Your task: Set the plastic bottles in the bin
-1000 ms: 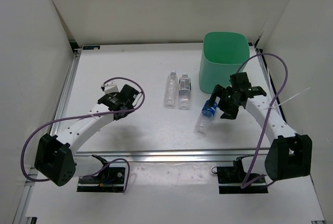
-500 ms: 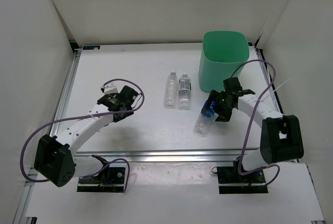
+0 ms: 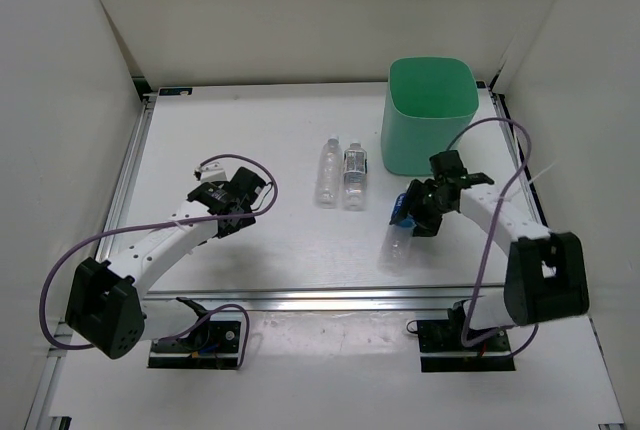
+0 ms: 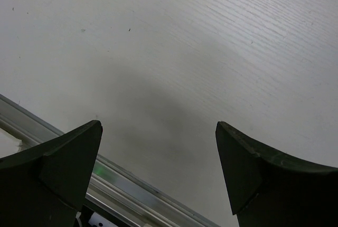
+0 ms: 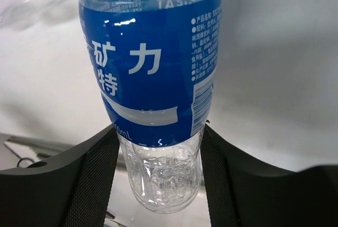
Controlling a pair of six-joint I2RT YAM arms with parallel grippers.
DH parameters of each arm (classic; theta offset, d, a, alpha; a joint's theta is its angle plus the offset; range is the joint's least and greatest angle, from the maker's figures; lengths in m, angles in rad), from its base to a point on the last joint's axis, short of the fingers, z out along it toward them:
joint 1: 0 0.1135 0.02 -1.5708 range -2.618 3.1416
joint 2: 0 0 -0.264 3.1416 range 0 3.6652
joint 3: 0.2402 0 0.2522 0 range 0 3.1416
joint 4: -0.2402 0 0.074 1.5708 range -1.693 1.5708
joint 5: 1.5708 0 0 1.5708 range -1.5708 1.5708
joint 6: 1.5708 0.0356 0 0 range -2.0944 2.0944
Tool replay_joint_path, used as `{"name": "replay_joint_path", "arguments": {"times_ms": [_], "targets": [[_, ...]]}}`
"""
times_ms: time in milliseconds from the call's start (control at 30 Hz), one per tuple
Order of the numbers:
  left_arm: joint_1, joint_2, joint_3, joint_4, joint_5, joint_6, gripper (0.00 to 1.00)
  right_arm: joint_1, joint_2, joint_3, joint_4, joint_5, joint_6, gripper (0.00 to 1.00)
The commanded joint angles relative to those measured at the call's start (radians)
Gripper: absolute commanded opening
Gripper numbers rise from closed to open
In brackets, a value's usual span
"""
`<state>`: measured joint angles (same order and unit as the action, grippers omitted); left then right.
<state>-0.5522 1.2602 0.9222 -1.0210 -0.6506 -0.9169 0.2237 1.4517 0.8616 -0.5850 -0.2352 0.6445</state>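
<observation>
My right gripper (image 3: 416, 212) (image 5: 160, 145) is shut on the clear lower end of the blue-label plastic bottle (image 3: 402, 212) (image 5: 150, 63), just in front of the bin (image 3: 430, 115). The bottle's blue label faces the wrist camera. The mint-green bin stands upright at the back right. Two clear plastic bottles (image 3: 327, 172) (image 3: 354, 175) lie side by side at the table's middle. My left gripper (image 3: 240, 202) (image 4: 158, 132) hangs open over bare table on the left, well apart from the bottles, with nothing between its fingers.
White walls close in the table on three sides. An aluminium rail (image 3: 330, 300) (image 4: 121, 177) runs along the near edge. Purple cables loop from both arms, the right one (image 3: 500, 135) arching beside the bin.
My right gripper moved onto the blue-label bottle and closed on its lower end. The left arm has barely shifted and stays open.
</observation>
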Motion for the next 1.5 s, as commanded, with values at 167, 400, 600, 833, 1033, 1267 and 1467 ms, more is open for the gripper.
{"name": "replay_joint_path", "arguments": {"times_ms": [167, 400, 600, 833, 1033, 1267, 1467], "targets": [[-0.003, 0.002, 0.004, 0.027, -0.021, 0.006, 1.0, 0.012, -0.393, 0.203, -0.334, 0.046, 0.035, 0.5], [-0.003, 0.033, 0.027, 0.074, 0.012, 0.026, 1.0, -0.009, -0.268, 0.784, -0.407, 0.215, 0.012, 0.49], [-0.003, 0.097, 0.118, 0.124, 0.081, 0.131, 1.0, -0.095, 0.161, 1.331, -0.427, 0.148, -0.011, 0.52], [-0.003, 0.151, 0.248, 0.222, 0.216, 0.259, 1.0, -0.21, 0.288, 1.39, -0.427, -0.002, 0.034, 1.0], [-0.003, 0.243, 0.378, 0.331, 0.441, 0.361, 1.0, -0.224, 0.109, 1.289, -0.363, -0.015, -0.026, 1.0], [-0.003, 0.406, 0.494, 0.374, 0.56, 0.385, 1.0, -0.224, -0.052, 1.102, -0.363, -0.09, -0.019, 1.0], [-0.003, 0.54, 0.578, 0.415, 0.6, 0.375, 1.0, -0.215, -0.062, 1.007, -0.352, -0.177, -0.034, 1.0]]}}
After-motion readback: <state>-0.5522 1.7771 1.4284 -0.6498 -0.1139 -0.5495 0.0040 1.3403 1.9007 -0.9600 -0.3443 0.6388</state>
